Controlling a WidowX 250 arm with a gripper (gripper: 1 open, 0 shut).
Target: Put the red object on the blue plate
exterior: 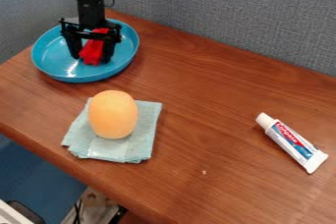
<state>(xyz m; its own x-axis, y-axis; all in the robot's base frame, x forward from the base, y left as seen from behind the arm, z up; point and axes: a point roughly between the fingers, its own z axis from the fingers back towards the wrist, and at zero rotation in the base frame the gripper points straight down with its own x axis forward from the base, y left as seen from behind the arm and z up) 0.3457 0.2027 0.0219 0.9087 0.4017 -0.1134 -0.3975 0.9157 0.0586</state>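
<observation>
Since jaws stand closed on red block, gripper (92, 43) has hold of it; red block (93, 50) sits inside blue plate (53, 66), right between fingertips, long axis running toward plate's near rim. Next move, I'd guess: straight lift off.

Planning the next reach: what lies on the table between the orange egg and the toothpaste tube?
Nothing: bare wood between the orange egg on its cloth and the toothpaste tube, per the camera view.
</observation>
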